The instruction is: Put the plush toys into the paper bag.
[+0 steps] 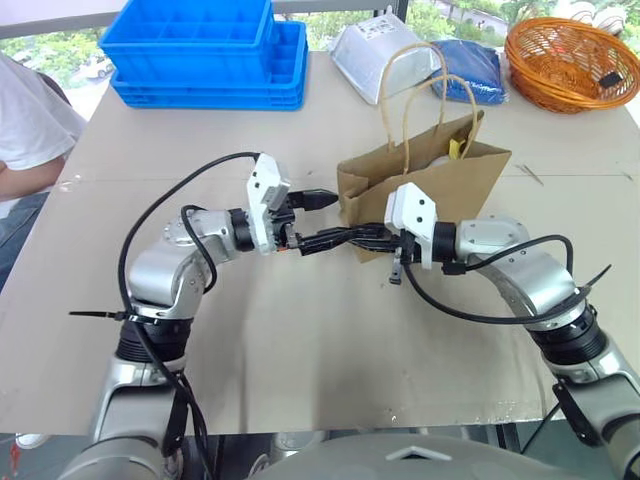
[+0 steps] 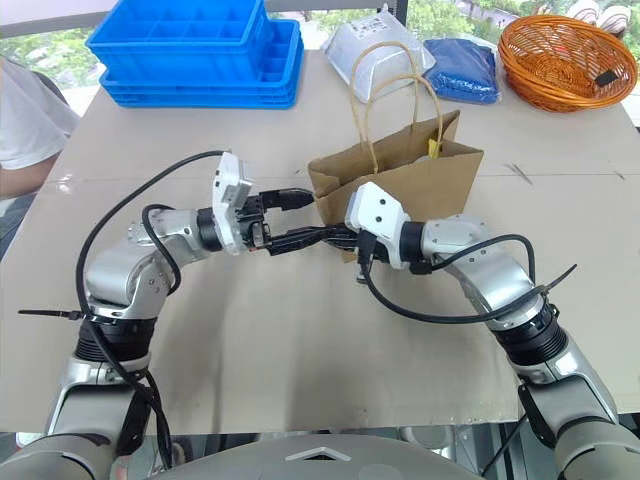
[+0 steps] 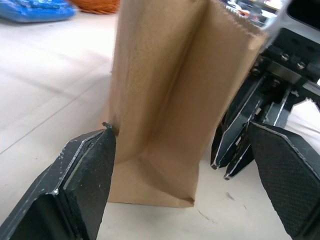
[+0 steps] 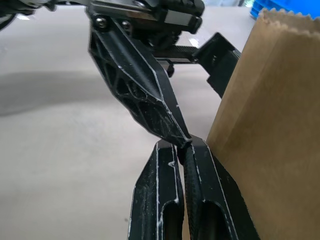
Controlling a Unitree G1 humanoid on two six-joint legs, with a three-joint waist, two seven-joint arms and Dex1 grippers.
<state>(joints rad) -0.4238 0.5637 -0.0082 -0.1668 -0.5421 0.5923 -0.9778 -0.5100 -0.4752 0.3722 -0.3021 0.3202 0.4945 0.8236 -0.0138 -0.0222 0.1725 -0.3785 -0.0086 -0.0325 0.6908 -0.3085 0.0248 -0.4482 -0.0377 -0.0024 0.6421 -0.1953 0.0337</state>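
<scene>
Found the paper bag [image 1: 440, 185] standing upright a little beyond the middle of the table [image 1: 300, 340], mouth open, cord handles [image 1: 405, 90] arched above it. Glimpsed something white with a yellow bit [image 1: 455, 148] at the mouth, towards the bag's far side, most likely one of the plush toys already in. Could not tell from here whether both toys lay inside.

Saw the left gripper [image 1: 325, 220] at the bag's narrow left side, fingers spread wide, one towards the far edge of that side and one towards the near edge, holding nothing. Saw the right gripper [image 4: 182, 147] reaching across from the right along the bag's near face, fingers pressed flat together and empty, their tips against the bag's near left corner and touching the left gripper's near finger.

Noted, well apart along the far edge of the table, blue crates [image 1: 200, 50] at the left corner, a white pouch [image 1: 385, 55] and a blue packet [image 1: 470, 65] behind the bag, and an orange basket [image 1: 570, 60] at the right corner. Noted a person's sleeve [image 1: 30, 120] by the left edge.

Judged the step as steadying or straightening the bag, late in the task. Judged the next move to call for untangling the two grippers gently and backing off without tipping the light bag over.
</scene>
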